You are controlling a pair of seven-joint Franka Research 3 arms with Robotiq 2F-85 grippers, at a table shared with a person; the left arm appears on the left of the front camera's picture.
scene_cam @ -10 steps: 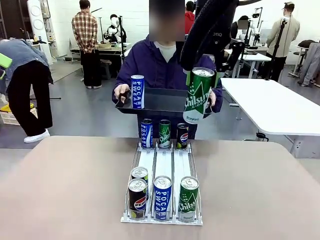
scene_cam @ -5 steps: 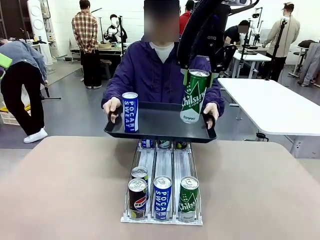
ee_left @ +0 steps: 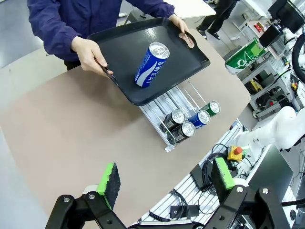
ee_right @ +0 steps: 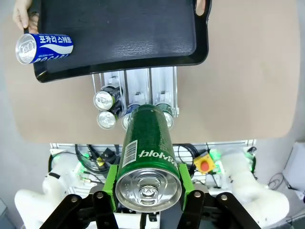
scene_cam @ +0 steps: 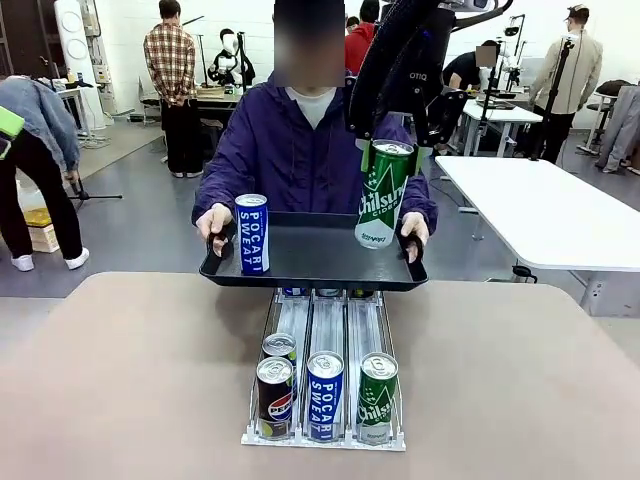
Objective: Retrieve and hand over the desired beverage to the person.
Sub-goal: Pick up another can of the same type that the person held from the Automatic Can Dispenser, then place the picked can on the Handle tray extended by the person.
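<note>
Your right end effector (scene_cam: 385, 150) is clamped on a green can (scene_cam: 380, 194) reading "Chilsung", held tilted at upper centre of the front view, its base over the right end of the black tray (scene_cam: 315, 262). The person (scene_cam: 300, 140) grips that tray by both handles above the far edge of the worktop (scene_cam: 130, 380). A blue "Pocari Sweat" can (scene_cam: 251, 234) stands on its left end. Below, a wire rack (scene_cam: 325, 375) holds Pepsi, Pocari Sweat and Chilsung cans in front. Your left end effector (ee_left: 164, 183) stands wide apart, empty, at the bottom of its wrist view.
</note>
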